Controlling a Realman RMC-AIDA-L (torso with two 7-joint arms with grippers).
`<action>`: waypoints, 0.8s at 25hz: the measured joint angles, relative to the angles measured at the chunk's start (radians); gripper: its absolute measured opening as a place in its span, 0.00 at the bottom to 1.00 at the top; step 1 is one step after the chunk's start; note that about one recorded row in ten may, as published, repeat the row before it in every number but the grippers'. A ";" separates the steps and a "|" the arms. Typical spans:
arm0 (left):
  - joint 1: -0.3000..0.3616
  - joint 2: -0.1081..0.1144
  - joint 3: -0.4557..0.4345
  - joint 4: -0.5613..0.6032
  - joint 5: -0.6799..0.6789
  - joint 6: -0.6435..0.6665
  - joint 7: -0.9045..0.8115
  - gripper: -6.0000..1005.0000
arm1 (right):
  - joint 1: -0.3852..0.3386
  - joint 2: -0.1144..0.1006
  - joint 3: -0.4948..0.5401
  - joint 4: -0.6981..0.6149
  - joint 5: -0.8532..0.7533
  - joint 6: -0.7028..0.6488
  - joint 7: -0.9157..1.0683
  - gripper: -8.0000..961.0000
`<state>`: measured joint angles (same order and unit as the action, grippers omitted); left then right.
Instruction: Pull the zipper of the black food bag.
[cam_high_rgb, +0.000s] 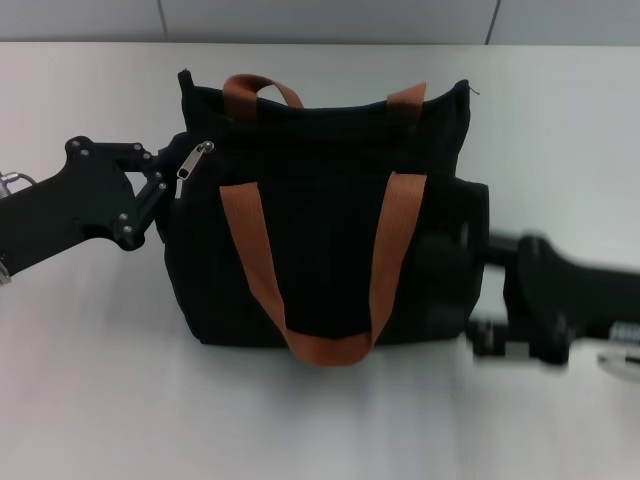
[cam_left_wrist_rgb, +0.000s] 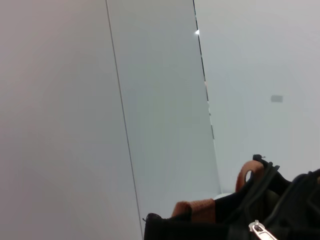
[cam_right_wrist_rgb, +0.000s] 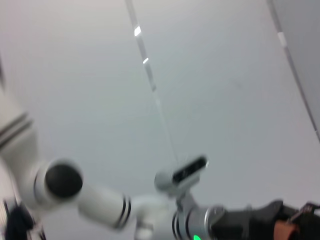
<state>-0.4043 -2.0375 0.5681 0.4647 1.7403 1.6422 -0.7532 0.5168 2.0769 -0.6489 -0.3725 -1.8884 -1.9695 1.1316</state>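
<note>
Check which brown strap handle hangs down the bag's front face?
The long strap handle, looping down the front of the black food bag; the other strap handle arches above the top edge.

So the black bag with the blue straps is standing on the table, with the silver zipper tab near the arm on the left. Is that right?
Almost. The head view shows the black food bag standing on the table, and the zipper by the left gripper, but the straps are rust-brown, not blue.
</note>
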 joint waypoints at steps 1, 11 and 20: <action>0.000 -0.003 -0.004 0.000 -0.002 0.000 0.001 0.16 | 0.015 0.000 0.000 -0.017 0.026 -0.001 0.087 0.77; 0.005 -0.012 -0.016 0.009 -0.012 0.033 0.006 0.04 | 0.212 -0.007 -0.038 -0.161 0.071 0.086 0.741 0.77; 0.006 -0.013 -0.017 0.011 -0.024 0.057 0.015 0.04 | 0.374 -0.025 -0.206 -0.218 0.060 0.229 1.077 0.77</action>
<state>-0.3978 -2.0507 0.5514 0.4755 1.7165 1.6996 -0.7383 0.8912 2.0522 -0.8547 -0.5908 -1.8280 -1.7408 2.2084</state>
